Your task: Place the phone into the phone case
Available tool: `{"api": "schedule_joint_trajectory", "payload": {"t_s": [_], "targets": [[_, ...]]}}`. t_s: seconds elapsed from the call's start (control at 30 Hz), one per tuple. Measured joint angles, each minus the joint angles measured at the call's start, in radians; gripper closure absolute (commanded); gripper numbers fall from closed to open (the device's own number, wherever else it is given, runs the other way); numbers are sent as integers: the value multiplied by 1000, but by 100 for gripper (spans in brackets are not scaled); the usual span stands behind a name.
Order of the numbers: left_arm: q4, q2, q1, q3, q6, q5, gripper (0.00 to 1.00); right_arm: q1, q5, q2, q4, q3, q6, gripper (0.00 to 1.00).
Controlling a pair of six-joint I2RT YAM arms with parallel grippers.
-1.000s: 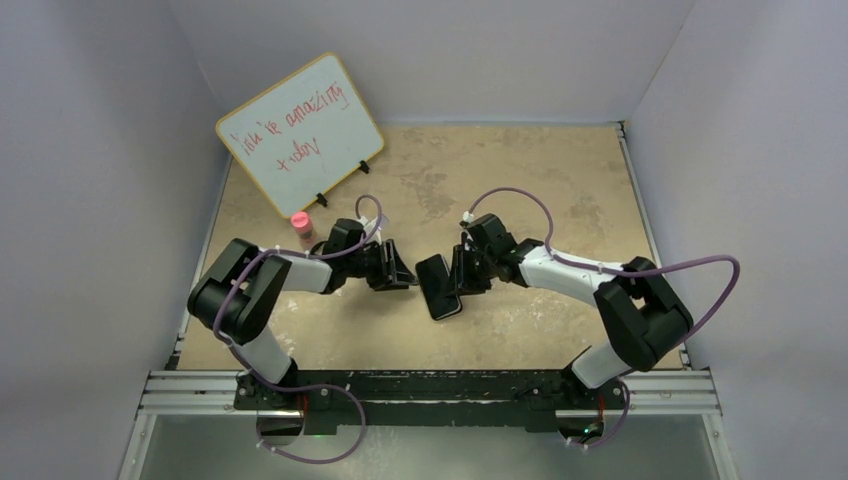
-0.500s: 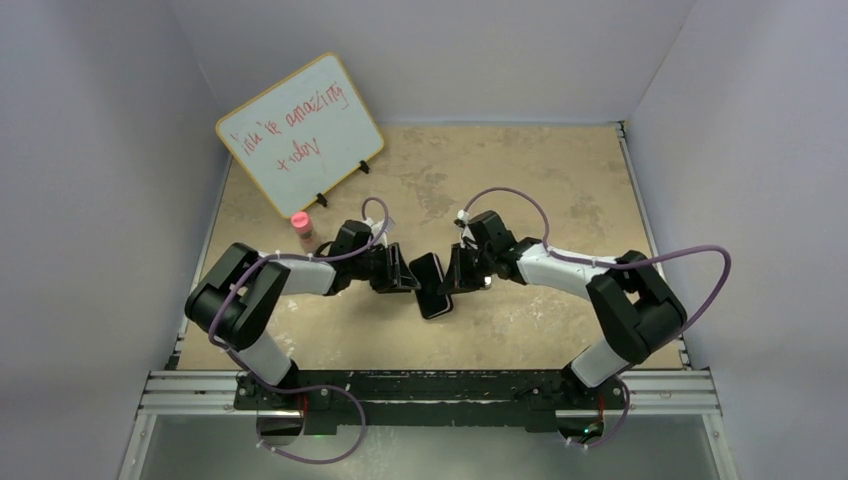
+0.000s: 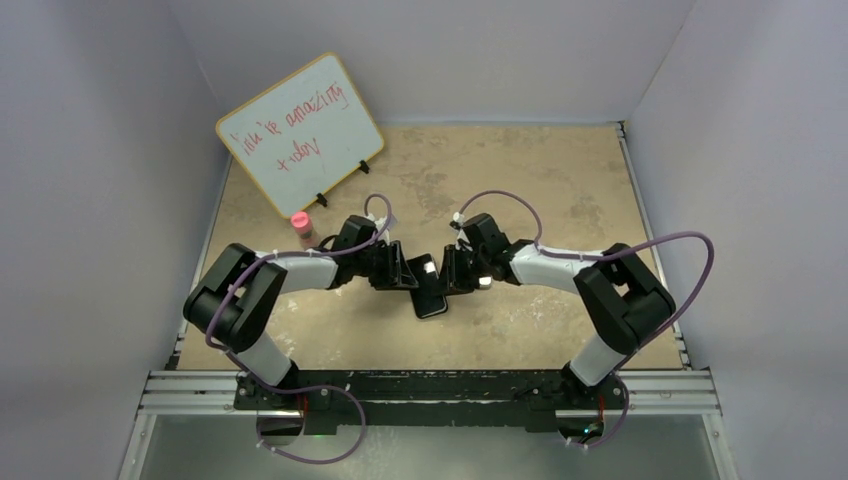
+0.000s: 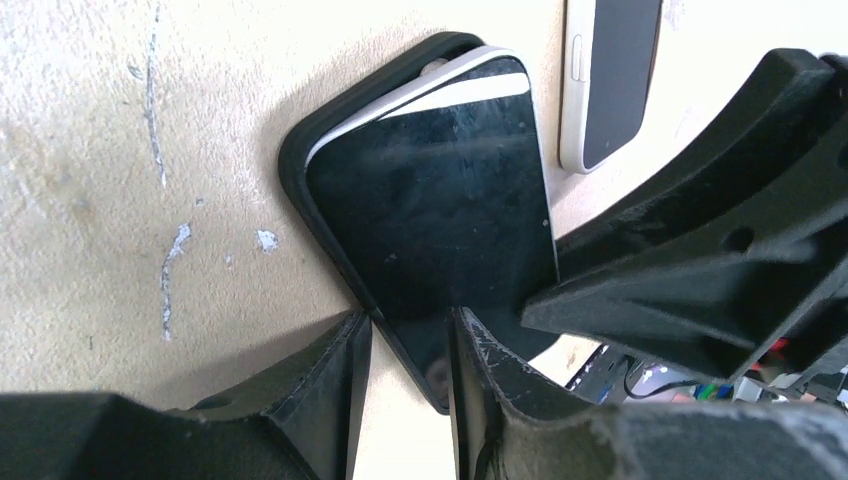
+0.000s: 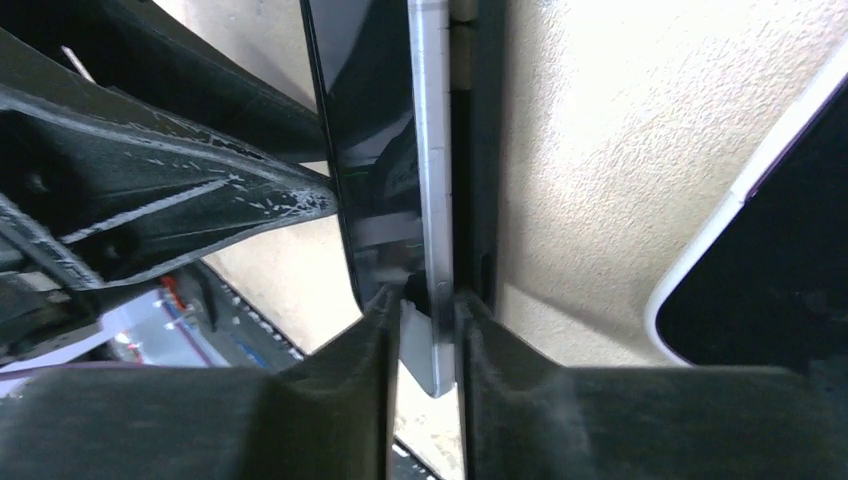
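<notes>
Detail comes only from the wrist views. The left wrist view shows the phone (image 4: 450, 220) lying partly in the phone case (image 4: 300, 160), its far end raised above the case rim, and the left gripper (image 4: 408, 330) part open around their near edge. The right wrist view shows them edge-on, a thin gap between them, with the right gripper (image 5: 428, 305) clamped on both. A second phone (image 4: 610, 80) lies just beside on the bench (image 4: 120, 200). From above, all this is only one dark shape. Compared with one second ago, both grippers stand closer together and the phone sits more to the left.
</notes>
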Motion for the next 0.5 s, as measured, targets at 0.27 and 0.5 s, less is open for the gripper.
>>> {"api": "schedule_joint_trajectory", "payload": {"t_s": [0.27, 0.5], "targets": [[-27, 22, -5, 38, 14, -21, 65, 40, 101, -48, -62, 2, -12, 46], [-40, 22, -6, 42, 14, -29, 66, 40, 156, -94, -111, 2, -19, 34]]}}
